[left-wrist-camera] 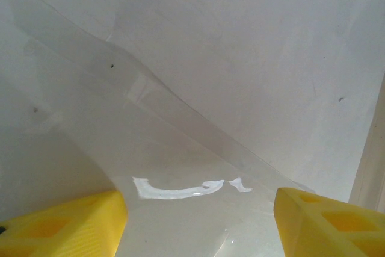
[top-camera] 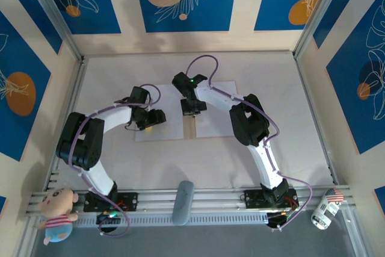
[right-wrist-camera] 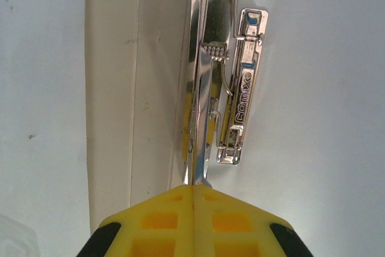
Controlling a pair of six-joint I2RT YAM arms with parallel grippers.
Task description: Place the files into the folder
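Folder clip [right-wrist-camera: 200,106], right gripper [right-wrist-camera: 192,194] clamping (left gripper [left-wrist-camera: 201,224] agape)

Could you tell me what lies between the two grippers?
Top view: a pale stretch of the open folder separates left gripper from right gripper.

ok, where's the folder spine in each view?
Top external: folder spine is the tan vertical strip mid-table, just below the right claw.
Left wrist: probably the tan sliver at the far right edge.
Right wrist: pale vertical band left of centre, beside the metal clip.
Shared landmark: the right claw, pinching the clip beside the spine.
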